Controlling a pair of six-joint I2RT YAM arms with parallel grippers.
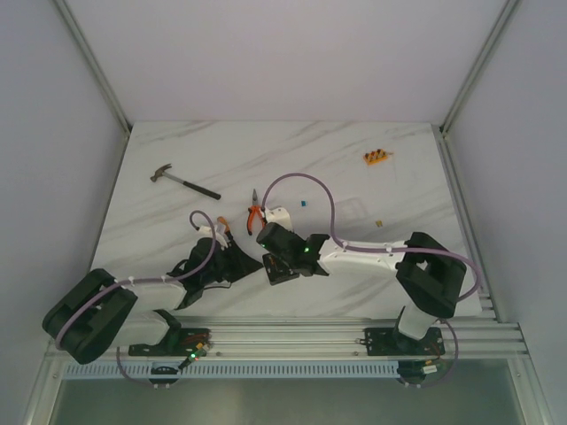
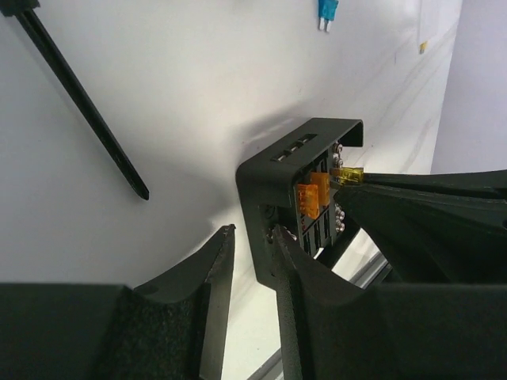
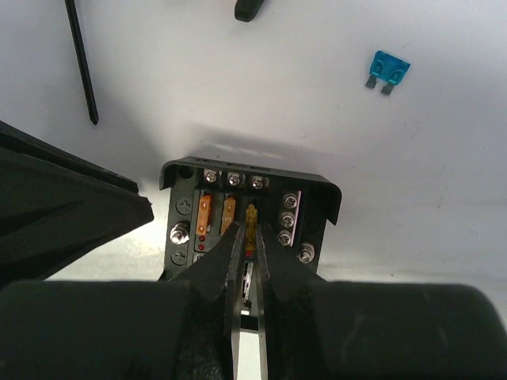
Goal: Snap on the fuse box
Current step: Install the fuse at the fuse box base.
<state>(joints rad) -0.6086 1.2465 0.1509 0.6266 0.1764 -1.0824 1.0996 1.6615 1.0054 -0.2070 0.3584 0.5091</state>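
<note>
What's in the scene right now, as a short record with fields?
fuse box: lid off, two orange fuses seated
left jaws: open, just beside the box
right jaws: shut on yellow fuse, at a slot beside the orange ones
lying loose: blue fuse, pliers, hammer

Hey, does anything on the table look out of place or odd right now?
Yes. A blue fuse lies loose on the table, apart from the fuse box, which has no lid on. The right tool pinches a yellow fuse at one of its slots. Nothing looks damaged.
</note>
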